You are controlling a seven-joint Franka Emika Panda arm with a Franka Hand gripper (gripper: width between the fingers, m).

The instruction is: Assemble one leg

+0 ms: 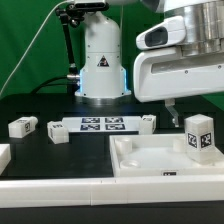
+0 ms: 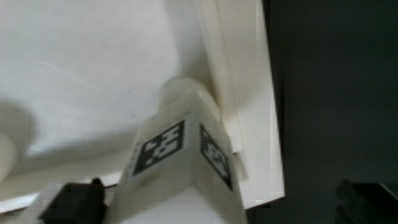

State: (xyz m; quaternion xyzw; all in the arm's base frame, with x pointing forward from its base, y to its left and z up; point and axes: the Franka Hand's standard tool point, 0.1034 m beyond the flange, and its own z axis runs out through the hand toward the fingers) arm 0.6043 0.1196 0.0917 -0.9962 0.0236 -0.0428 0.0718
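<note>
The leg (image 1: 198,135) is seen upright at the right edge of the exterior view. It stands on the panel (image 1: 150,165) against the raised rim, with its tag turned to the camera. The gripper (image 2: 222,203) is held over it with the jaws spread wide and nothing gripped. In the wrist view the leg is found between the dark fingers (image 2: 80,200): one is just beside it, the other well apart, and contact cannot be told. The marker board (image 1: 100,125) is laid at mid-frame behind the panel. A loose block (image 1: 22,126) and a second block (image 1: 55,133) are seen at the exterior view's left.
</note>
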